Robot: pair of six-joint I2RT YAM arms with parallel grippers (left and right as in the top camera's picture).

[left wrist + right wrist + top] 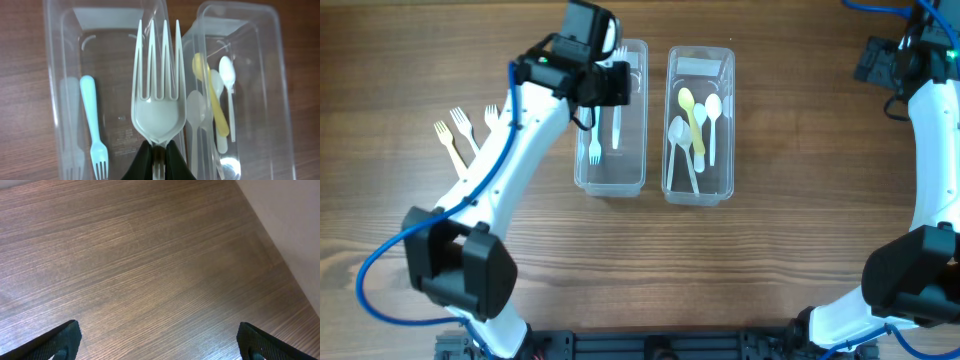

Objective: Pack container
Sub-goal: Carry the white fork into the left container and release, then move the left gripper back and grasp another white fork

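Three spare forks (pixel 463 128) lie fanned on the wood to the left of the containers, and a blue cable (pixel 380 262) loops beside the left arm (pixel 510 150) at its base; seen from overhead, that arm's wrist and camera block cover the far end of the left container (pixel 610 182), hiding part of what lies in it. The brown wood-grain table (pixel 770 270) carries everything, and the right wrist camera catches a pale wall (pixel 295 225) running along its edge. The two clear plastic containers stand side by side, just apart, long sides parallel. The left one holds a light blue fork (pixel 93 120) lying flat with its tines toward the near end, and its reflection shows beside it, faint in the plastic. The right container (pixel 700 66) holds spoons: a yellow spoon (pixel 693 112) among several white and clear spoons (pixel 713 118). The left gripper (pixel 156 159) has its fingers pressed onto the neck of a white fork (pixel 157 95), held above the left container with tines pointing away. The right gripper (pixel 157 342) hangs over bare wood, well apart from both containers, fingers spread wide
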